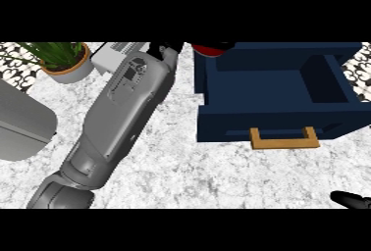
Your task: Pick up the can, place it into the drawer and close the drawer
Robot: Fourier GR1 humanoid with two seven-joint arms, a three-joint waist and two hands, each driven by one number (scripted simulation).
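- Your left forearm point(123, 108) stretches up the marble counter point(217, 171), its black left hand point(165, 49) at the top edge beside a red can point(211, 48), placed, you may judge, to carry the can towards the drawer.
- The navy drawer point(275, 105) stands pulled out, its wooden handle point(284, 138) facing you (room inside for the can).
- The hand is cut off at the top edge; whether it grips the can, or its fingers are spread or curled, you cannot tell.
- Only a sliver of the can shows.
- Your right hand point(352, 200) peeks in at the lower right, its pose unreadable.
- A potted plant point(64, 60) sits top left.
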